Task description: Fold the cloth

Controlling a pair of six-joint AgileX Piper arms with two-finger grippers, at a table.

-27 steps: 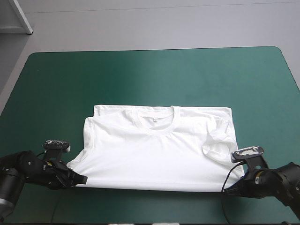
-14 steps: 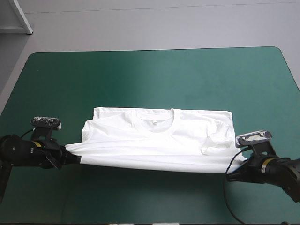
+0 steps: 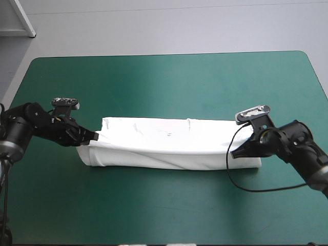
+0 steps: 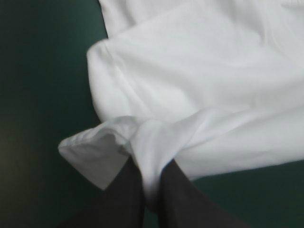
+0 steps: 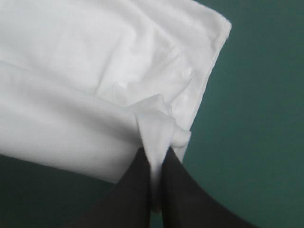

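High view is showing the T-shirt (image 3: 169, 148) lying as a long, narrow white band across the middle of the teal-green surface (image 3: 164, 77), running from the left side toward the right and staying well clear of every edge. Its near side is bulging in a soft rounded fold, while the far side is lying flatter, with a faint curve of the collar showing near its middle.

At the band's left end, the left gripper (image 3: 94, 137) is reaching in from the left, its arm held well above the cover. At the right end, the right gripper (image 3: 233, 152) is coming in from the right and meeting the cloth at its near corner.

Left wrist view is showing the black fingers (image 4: 126, 194) pressed almost together, pinching a ridge of white fabric that is rising between them. A loose corner of cloth is hanging just beside them, and the rest of the shirt is spreading ahead in broad folds.

Right wrist view is showing the same kind of hold: the fingers (image 5: 137, 185) are nearly meeting and squeezing a narrow pleat of the shirt, with a straight folded edge lying ahead against the cover.
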